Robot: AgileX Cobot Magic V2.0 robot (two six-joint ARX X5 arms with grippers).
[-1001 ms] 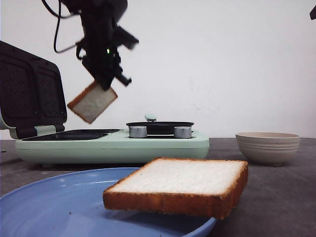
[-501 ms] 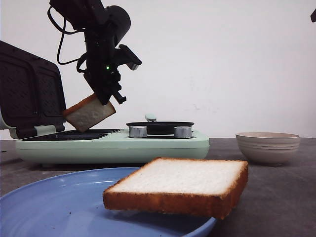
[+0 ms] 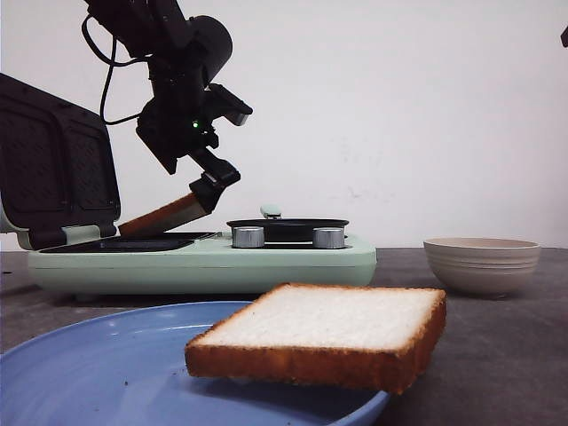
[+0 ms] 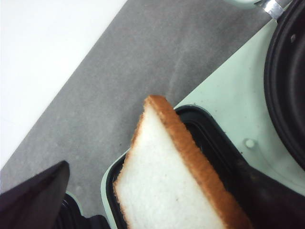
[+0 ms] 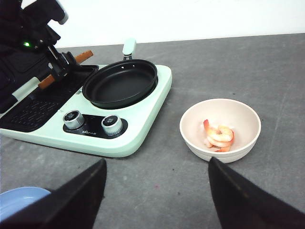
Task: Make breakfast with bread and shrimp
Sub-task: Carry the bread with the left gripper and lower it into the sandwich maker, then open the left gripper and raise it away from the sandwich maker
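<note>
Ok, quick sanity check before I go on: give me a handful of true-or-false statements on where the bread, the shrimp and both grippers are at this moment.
1. The left gripper is open beside a bread slice tilted over the open sandwich press. True.
2. The second bread slice lies in the round black pan. False: it rests on the blue plate.
3. The shrimp sit in the beige bowl. True.
4. The right gripper holds a shrimp. False: its jaws stand open and empty.
5. The press lid is closed. False: it stands raised.
</note>
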